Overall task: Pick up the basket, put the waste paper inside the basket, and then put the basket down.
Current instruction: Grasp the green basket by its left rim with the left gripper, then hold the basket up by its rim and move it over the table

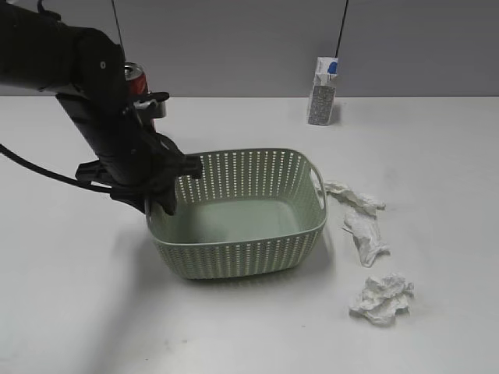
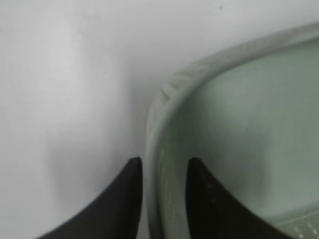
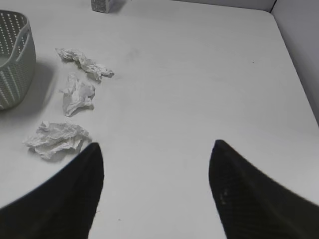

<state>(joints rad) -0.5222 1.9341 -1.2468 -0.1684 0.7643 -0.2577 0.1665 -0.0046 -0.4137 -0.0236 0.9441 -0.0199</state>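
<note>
The pale green slotted basket (image 1: pixel 257 234) stands on the white table left of centre. My left gripper (image 1: pixel 160 204) is at its left rim. In the left wrist view my left gripper (image 2: pixel 163 162) has one finger outside and one inside the basket rim (image 2: pixel 164 109), closing on it. Three crumpled white waste paper wads (image 1: pixel 355 196) (image 1: pixel 366 238) (image 1: pixel 382 298) lie to the right of the basket. They also show in the right wrist view (image 3: pixel 84 62) (image 3: pixel 77 93) (image 3: pixel 57 138), beside the basket (image 3: pixel 15 59). My right gripper (image 3: pixel 155 147) is open and empty above bare table, right of the wads.
A red can (image 1: pixel 136 78) stands behind my left arm at the back left. A small white-and-grey carton (image 1: pixel 323 92) stands at the back right and shows in the right wrist view (image 3: pixel 102 5). A grey wall (image 3: pixel 299 30) borders the table's right side.
</note>
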